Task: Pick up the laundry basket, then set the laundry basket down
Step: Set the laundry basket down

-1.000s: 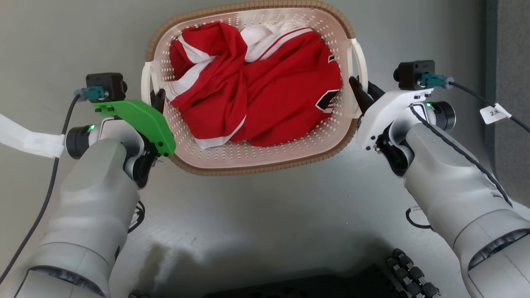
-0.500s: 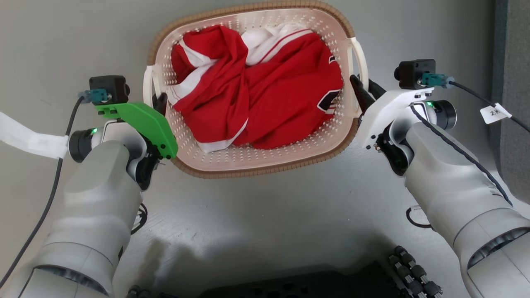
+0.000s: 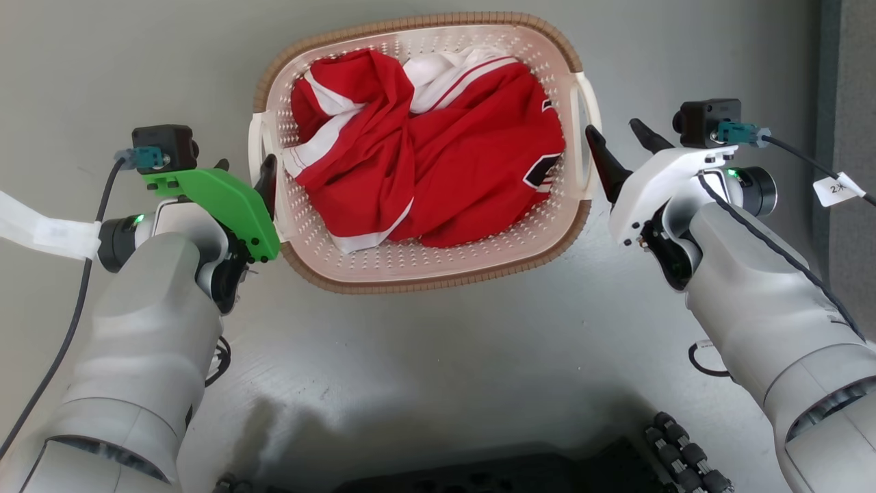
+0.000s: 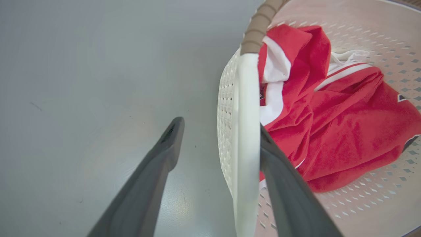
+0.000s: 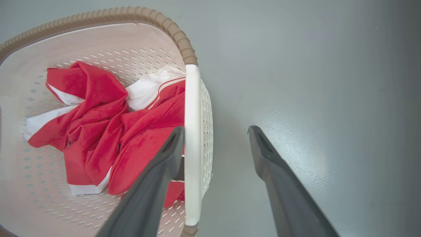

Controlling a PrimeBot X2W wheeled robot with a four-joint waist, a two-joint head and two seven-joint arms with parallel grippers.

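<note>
Cream-white perforated plastic laundry basket [image 3: 424, 270], brown woven-look rim, crumpled red cloth [image 3: 438, 171] inside; left gripper [image 3: 245, 168] and right gripper [image 3: 614, 130] fingers apart, astride its smooth handles [image 3: 590, 103]

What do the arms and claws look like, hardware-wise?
Pale grey left forearm and right forearm. The left claw has long dark tapered fingers, a green bracket and a black left camera with teal plug and black cable. The right claw: same fingers, white bracket, black right camera, a cable bearing a white tag.
</note>
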